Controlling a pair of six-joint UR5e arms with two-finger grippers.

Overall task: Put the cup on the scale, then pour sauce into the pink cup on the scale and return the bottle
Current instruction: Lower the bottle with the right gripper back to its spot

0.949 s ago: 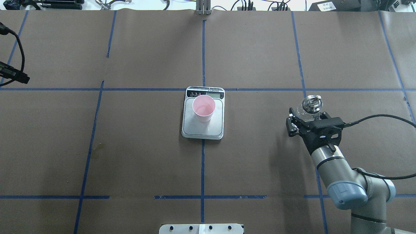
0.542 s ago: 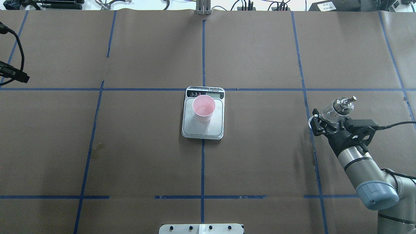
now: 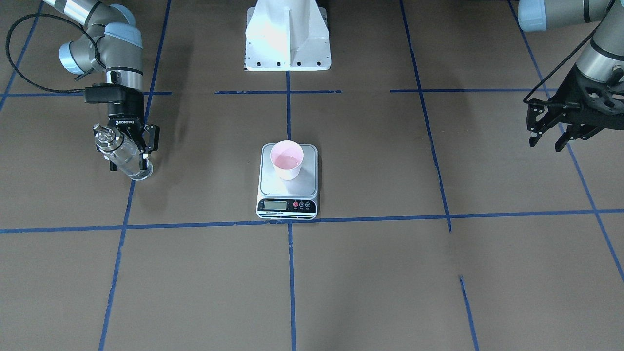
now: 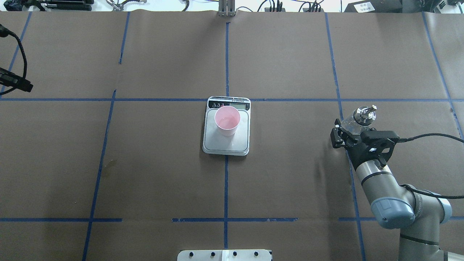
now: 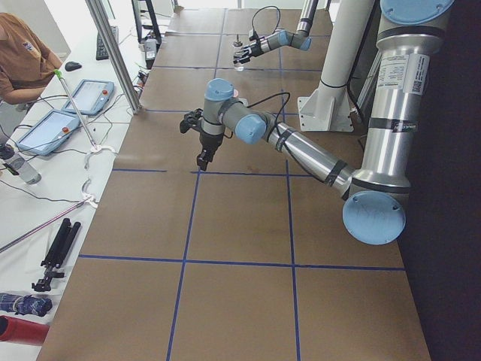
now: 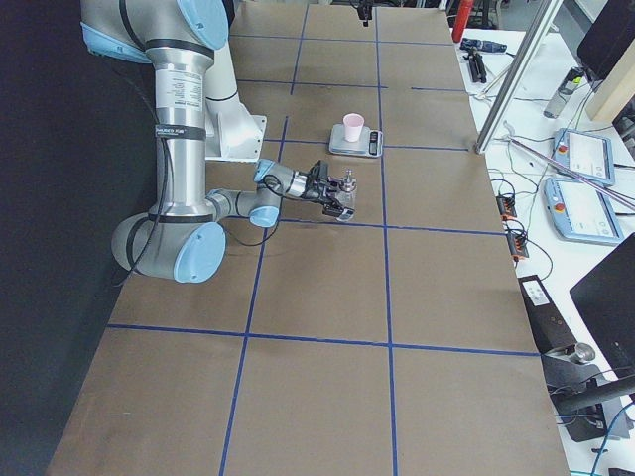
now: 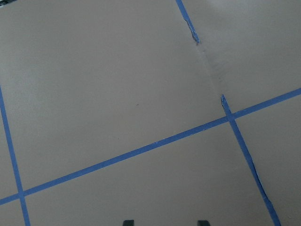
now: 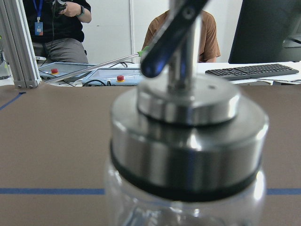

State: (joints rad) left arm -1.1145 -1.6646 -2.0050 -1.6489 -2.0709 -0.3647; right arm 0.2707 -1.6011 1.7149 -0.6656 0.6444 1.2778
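Pinching the bottle [image 3: 126, 158] by its glass body, the right gripper [image 4: 348, 127] is seen at about three o'clock of the scale [image 4: 226, 146] in the overhead view, well apart from it. Its fingers [image 3: 152, 139] are pressed against the bottle's sides. The bottle is held tilted, with its silver spout cap [image 4: 365, 113] leaning toward two o'clock in that view. Whether the bottle's base touches the table [image 4: 163, 163] cannot be told. In the right wrist view the spout cap is shown large and close, and the glass below it is blurred. The cup [image 4: 227, 121] is set upright on the scale's steel plate, at about the middle, a little apart from the display strip [image 4: 229, 104]. The left gripper [image 3: 545, 142] is found at about three o'clock of the scale in the front-facing view, far from it. Its fingers are about half open and nothing is held by them.
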